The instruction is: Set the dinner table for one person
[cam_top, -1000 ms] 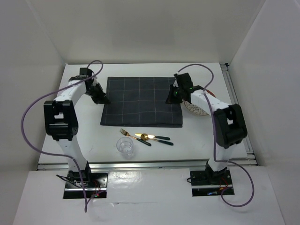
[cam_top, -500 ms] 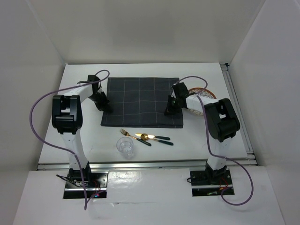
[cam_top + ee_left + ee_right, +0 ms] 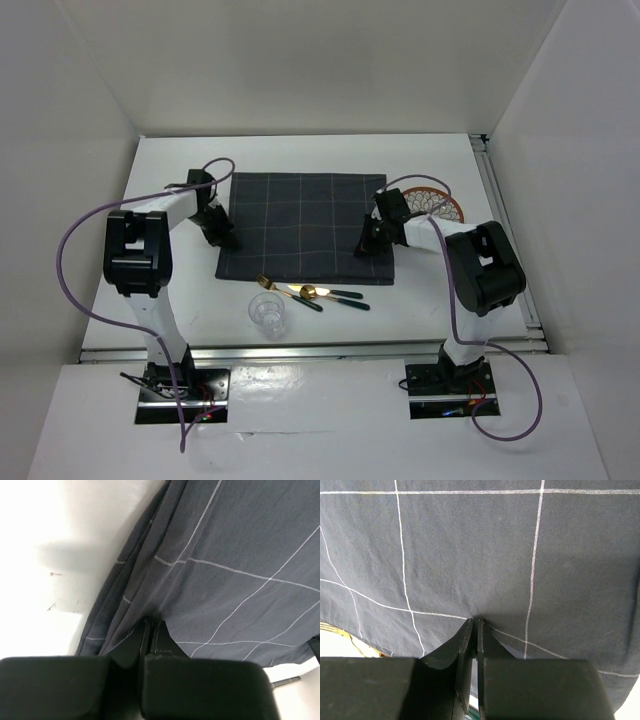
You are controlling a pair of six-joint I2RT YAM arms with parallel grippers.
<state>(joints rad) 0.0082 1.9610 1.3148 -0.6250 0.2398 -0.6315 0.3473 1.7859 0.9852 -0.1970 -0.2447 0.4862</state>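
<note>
Placemat, dark checked, on dinner table: my left claw pinches its left edge, my right claw its right edge; plate just right of it, glass near its front edge.

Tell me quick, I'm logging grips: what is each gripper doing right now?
Left gripper: shut on the placemat, left edge.
Right gripper: shut on the placemat, right edge.

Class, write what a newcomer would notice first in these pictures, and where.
The dark checked placemat lies centrally, its side edges pinched by the left pincer and right pincer. A patterned plate sits to its right; a glass and gold cutlery lie near the front.
</note>
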